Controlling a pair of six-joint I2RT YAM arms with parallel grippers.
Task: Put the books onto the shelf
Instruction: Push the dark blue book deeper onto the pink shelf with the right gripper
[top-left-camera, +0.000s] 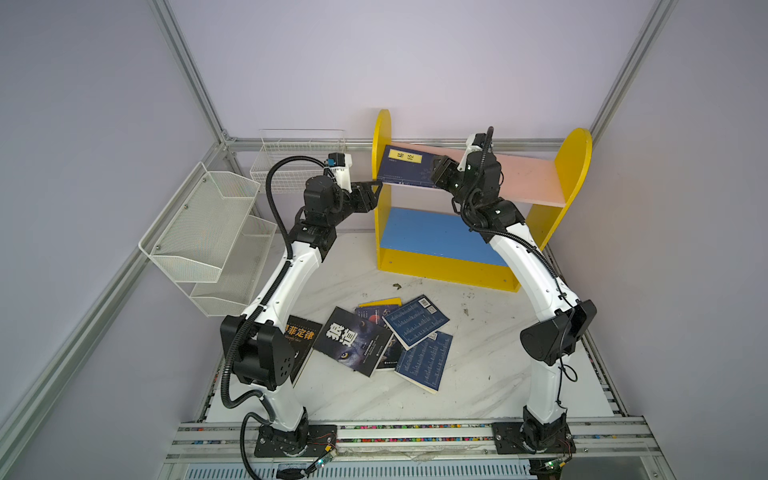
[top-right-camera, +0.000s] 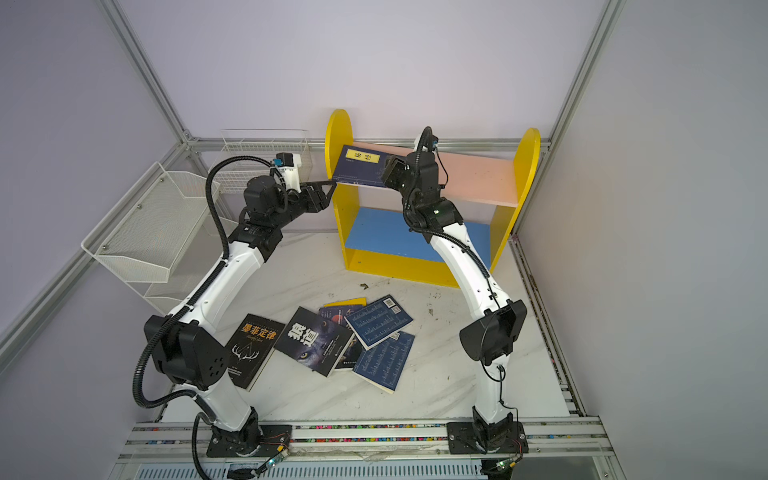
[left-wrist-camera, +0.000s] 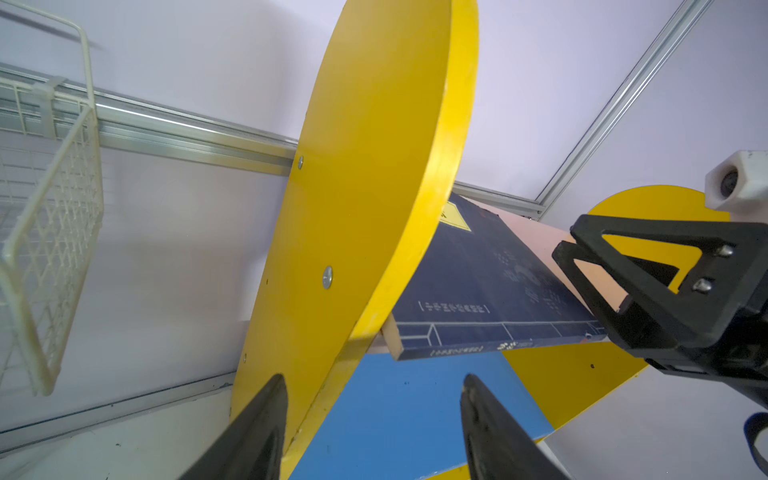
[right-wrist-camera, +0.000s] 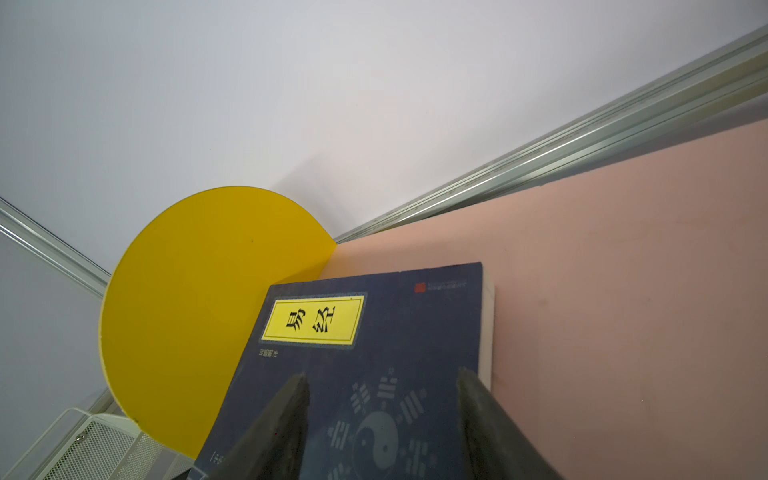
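Lying on pink shelf board (top-left-camera: 532, 178), navy book (top-left-camera: 399, 172) labelled 易经, left fingers (left-wrist-camera: 257, 428) apart, right fingers (right-wrist-camera: 282, 424) apart

Navy book (top-left-camera: 405, 168) lies flat on upper shelf (top-left-camera: 575, 166); perhaps six books (top-left-camera: 353, 338) scattered below.

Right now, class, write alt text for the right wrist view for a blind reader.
A navy book with a yellow title label lies flat on the pink board of the shelf, the open right pincer over its cover.
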